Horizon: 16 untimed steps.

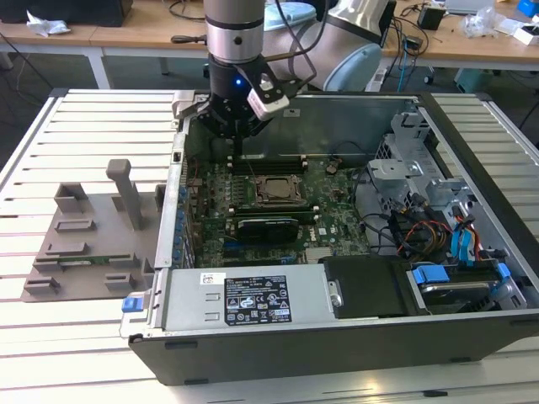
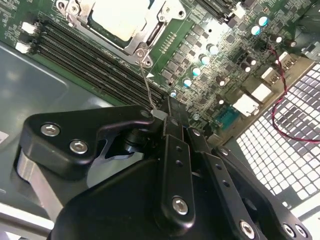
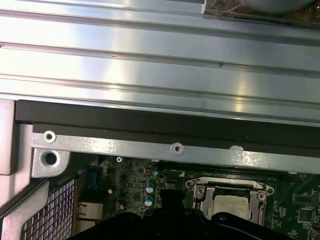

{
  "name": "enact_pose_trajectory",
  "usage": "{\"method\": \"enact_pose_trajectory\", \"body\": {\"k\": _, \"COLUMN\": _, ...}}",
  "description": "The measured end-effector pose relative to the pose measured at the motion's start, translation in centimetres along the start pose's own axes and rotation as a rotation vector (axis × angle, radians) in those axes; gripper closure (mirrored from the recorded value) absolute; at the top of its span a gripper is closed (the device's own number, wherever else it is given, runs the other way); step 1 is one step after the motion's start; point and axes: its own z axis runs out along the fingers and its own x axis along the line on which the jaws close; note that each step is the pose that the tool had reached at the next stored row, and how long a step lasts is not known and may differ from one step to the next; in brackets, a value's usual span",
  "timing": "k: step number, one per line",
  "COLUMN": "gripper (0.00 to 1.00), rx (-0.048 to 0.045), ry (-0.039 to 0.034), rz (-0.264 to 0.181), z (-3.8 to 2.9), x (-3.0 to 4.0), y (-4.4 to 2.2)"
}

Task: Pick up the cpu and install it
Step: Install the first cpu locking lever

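The hand (image 1: pixel 238 126) hangs inside the open computer case (image 1: pixel 354 337), its black fingers (image 2: pixel 172 150) pressed together on a thin wire lever (image 2: pixel 146 82) beside the socket. The cpu (image 1: pixel 276 190) sits in the motherboard socket (pale top plate visible in both wrist views) (image 2: pixel 122 17) (image 3: pixel 231 204). A grey tray (image 1: pixel 93 244) lies on the counter (image 1: pixel 50 353), toward the exterior view's left.

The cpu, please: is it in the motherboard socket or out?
In: the cpu lies inside the socket's metal frame in both wrist views.
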Motion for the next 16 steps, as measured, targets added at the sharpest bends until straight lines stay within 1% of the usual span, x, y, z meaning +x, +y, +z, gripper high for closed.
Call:
{"method": "enact_pose_trajectory", "body": {"k": 5, "gripper": 0.89, "rx": 0.0, "ry": 0.0, "rz": 0.0, "z": 0.0, "x": -0.51, "y": -0.05}}
{"method": "enact_pose_trajectory", "body": {"k": 9, "gripper": 0.89, "rx": -0.0001, "ry": 0.0005, "rz": 0.0, "z": 0.01, "x": -1.41, "y": -0.13}}
{"method": "enact_pose_trajectory", "body": {"k": 12, "gripper": 0.89, "rx": -0.0002, "ry": 0.0015, "rz": 0.0, "z": 0.02, "x": -2.26, "y": -0.21}}
{"method": "enact_pose_trajectory", "body": {"k": 14, "gripper": 0.89, "rx": -0.0002, "ry": 0.0019, "rz": 0.0, "z": 0.02, "x": -2.55, "y": -0.23}}
{"method": "enact_pose_trajectory", "body": {"k": 16, "gripper": 0.89, "rx": -0.0003, "ry": 0.0027, "rz": 0.0, "z": 0.03, "x": -3.1, "y": -0.28}}
